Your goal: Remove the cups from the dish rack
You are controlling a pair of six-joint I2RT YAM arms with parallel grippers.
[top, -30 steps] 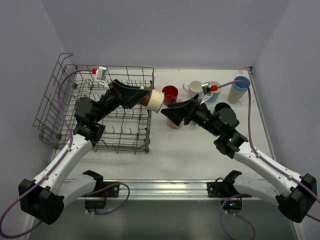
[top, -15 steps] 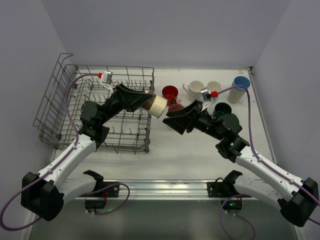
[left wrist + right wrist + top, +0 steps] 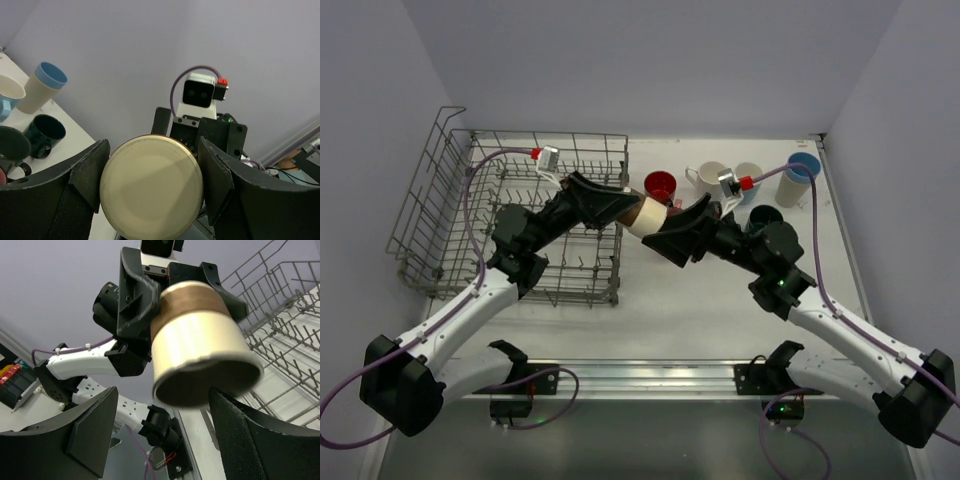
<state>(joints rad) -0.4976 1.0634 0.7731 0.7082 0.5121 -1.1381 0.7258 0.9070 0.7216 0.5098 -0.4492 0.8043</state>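
Note:
My left gripper [image 3: 632, 211] is shut on a cream cup [image 3: 647, 216] with a brown band and holds it in the air, just right of the dish rack [image 3: 430, 205]. In the left wrist view the cup's round base [image 3: 151, 187] fills the gap between my fingers. My right gripper [image 3: 672, 232] is open, its jaws either side of the cup's open mouth [image 3: 207, 382], with no visible touch. The cup is blurred in the right wrist view. The rack's wires [image 3: 287, 315] show behind it there.
On the table right of the rack stand a red mug [image 3: 660, 185], a cream mug [image 3: 709, 176], a light blue cup [image 3: 751, 180], a tumbler with a blue inside [image 3: 799, 178] and a dark teal mug [image 3: 766, 215]. The rack holds no cups in view.
My left arm has carried the cream cup to the right, out over the rack's edge. My right gripper has moved only a little, and its open jaws now flank the cup's mouth.

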